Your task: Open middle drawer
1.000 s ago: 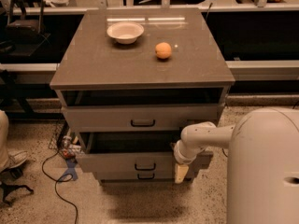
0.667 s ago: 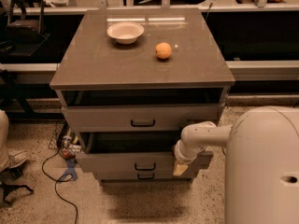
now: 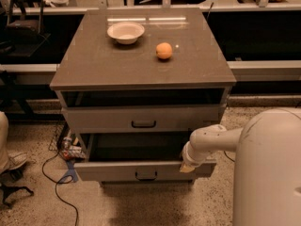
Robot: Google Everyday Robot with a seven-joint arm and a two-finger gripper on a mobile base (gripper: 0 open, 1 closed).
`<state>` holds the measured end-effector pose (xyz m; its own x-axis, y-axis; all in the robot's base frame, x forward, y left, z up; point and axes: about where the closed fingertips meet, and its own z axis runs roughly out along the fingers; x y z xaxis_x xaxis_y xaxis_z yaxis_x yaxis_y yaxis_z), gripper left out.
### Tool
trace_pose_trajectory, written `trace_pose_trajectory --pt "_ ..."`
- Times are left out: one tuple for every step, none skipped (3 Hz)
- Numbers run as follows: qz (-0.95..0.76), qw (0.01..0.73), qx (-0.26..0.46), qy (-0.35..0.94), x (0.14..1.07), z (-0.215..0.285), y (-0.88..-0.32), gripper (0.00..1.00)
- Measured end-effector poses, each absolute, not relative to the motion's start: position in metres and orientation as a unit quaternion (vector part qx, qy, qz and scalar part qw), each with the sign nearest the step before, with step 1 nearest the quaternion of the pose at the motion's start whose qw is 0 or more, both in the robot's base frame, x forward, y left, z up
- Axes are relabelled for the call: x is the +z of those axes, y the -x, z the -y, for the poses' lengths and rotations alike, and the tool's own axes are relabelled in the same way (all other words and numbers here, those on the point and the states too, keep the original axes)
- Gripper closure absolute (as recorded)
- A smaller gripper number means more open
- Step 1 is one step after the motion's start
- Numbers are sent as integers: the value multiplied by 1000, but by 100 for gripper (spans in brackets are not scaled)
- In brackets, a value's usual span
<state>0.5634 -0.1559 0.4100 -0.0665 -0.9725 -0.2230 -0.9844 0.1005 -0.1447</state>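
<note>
The gripper (image 3: 187,165) rests at the right end of the middle drawer (image 3: 117,171); whether it clamps, I cannot tell; pull straight outward, avoiding skew.

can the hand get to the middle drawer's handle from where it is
Probably yes. The hand sits at the right end of the middle drawer front, and the handle is at the centre of that same front, with nothing between them.

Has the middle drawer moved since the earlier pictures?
Yes. The middle drawer has slid further out, toward the camera: its front sits lower below the top drawer handle, which kept its place. The gripper is at the drawer's right front corner.
</note>
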Motion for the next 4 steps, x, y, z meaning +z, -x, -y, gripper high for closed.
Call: trace_pose_trajectory --pt "-730 132 22 670 410 156 -563 100" --pt "-731 135 25 668 408 158 -561 100" --pt "-734 145 37 662 403 162 -552 100" --pt "-734 145 37 662 403 162 -552 82"
